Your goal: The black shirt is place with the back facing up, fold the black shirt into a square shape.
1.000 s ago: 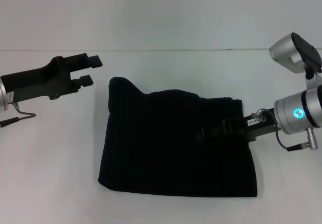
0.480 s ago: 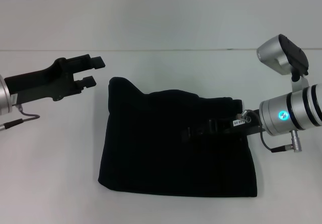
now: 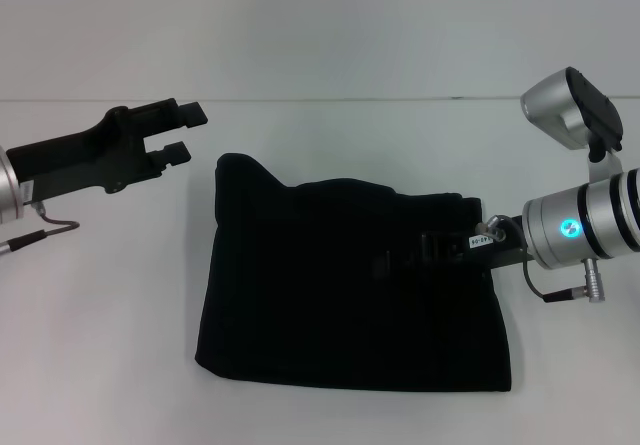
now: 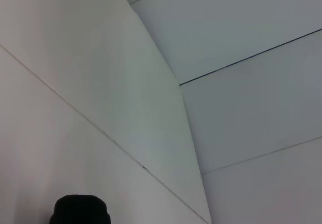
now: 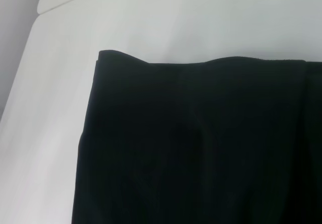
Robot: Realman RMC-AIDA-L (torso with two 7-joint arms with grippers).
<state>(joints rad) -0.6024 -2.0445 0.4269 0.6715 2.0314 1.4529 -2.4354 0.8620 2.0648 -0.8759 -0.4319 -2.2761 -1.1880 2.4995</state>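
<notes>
The black shirt [image 3: 340,295] lies folded into a rough rectangle on the white table [image 3: 100,345], with one corner peaking up at its far left. No lettering shows on the shirt. My right gripper [image 3: 395,261] reaches in from the right, low over the middle of the shirt, black against the black cloth. In the right wrist view the black shirt [image 5: 201,143] fills most of the picture, its folded edge and corner lying flat. My left gripper [image 3: 186,132] hovers open beyond the shirt's far left corner, holding nothing.
The white table's far edge [image 3: 330,100] meets a pale wall behind. Bare tabletop [image 5: 55,93] surrounds the shirt on all sides. The left wrist view shows only pale wall panels [image 4: 226,108] and a dark rounded tip [image 4: 78,211].
My right arm pushed left over the shirt, then drew back a little to the right. The left gripper barely shifted. The shirt kept its shape.
</notes>
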